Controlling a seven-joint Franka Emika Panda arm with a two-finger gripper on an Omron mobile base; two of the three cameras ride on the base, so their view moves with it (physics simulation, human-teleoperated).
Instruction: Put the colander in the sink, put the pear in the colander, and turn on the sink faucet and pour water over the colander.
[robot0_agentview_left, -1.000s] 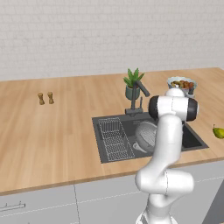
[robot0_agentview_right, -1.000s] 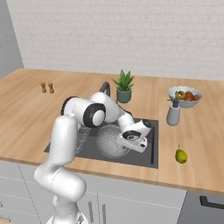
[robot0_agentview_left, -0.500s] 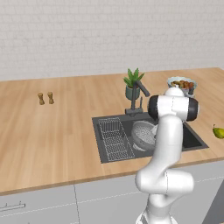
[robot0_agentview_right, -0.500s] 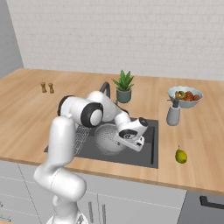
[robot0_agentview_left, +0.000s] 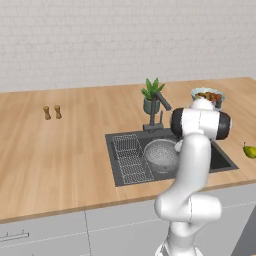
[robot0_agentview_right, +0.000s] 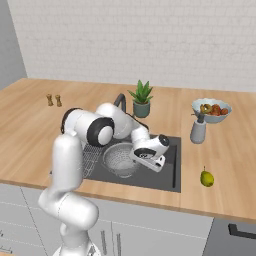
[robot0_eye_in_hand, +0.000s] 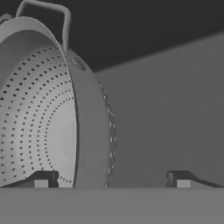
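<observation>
Here the tool (robot0_eye_in_hand: 111, 179) sits low inside the sink (robot0_agentview_right: 169, 175), its two dark fingertips (robot0_eye_in_hand: 43, 178) spread wide apart with the rim of the colander (robot0_eye_in_hand: 48, 109) rising between them; one tip lies on the perforated inner side and the other on the outer side, and I judge the tool released rather than clamped, since the gap is far wider than the thin metal wall. In the right base view the tool's white hand (robot0_agentview_right: 150, 154) hangs just beside the colander (robot0_agentview_right: 120, 159), which rests in the basin next to the wire rack (robot0_agentview_right: 91, 159). The left base view shows the same bowl (robot0_agentview_left: 161, 155) sitting upright in the sink (robot0_agentview_left: 220, 159), below the spout of the sink faucet (robot0_agentview_left: 159, 107), a placement that should let water fall into it once the lever is moved. So the first step looks done, and the straddled rim suggests the tool is at the point of letting go there. The pear (robot0_agentview_right: 207, 178) lies on the counter (robot0_agentview_right: 30, 120) to the right of the sink, well apart from the colander, so it is next to fetch. A pale bottle (robot0_agentview_right: 198, 131), a fruit bowl (robot0_agentview_right: 211, 109) and a potted plant (robot0_agentview_right: 141, 99) stand behind; reaching for the pear should clear them, though lifting out of the basin without nudging the rim calls for care.
</observation>
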